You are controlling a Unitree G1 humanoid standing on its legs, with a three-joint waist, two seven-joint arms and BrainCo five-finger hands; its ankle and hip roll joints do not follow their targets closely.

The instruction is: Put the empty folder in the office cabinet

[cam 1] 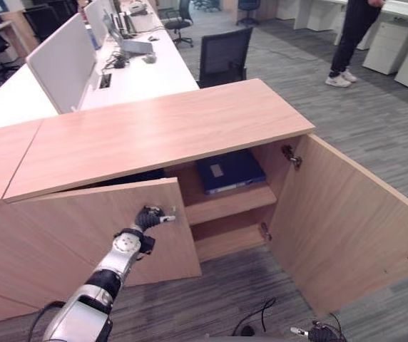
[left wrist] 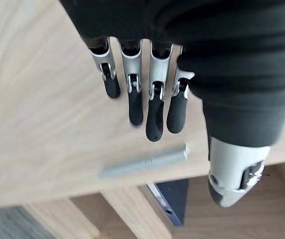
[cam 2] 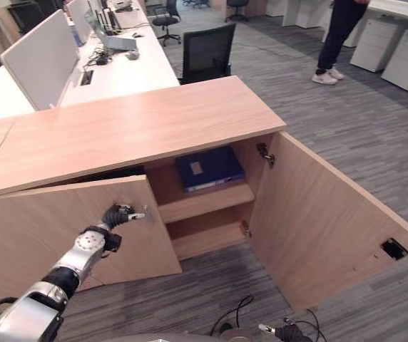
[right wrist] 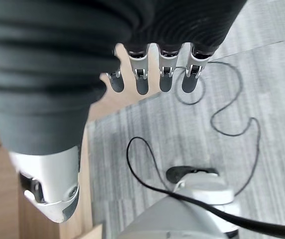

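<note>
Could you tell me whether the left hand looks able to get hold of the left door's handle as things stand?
Probably yes. The left hand hangs open right in front of the left door, its fingertips just short of the silver bar handle, with nothing between them.

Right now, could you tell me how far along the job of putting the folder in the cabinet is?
The dark blue folder already lies flat on the cabinet's upper shelf. The left hand, fingers straight, is at the left door by its handle, with that door part open. The right door stands wide open. Shutting both doors looks left.
</note>
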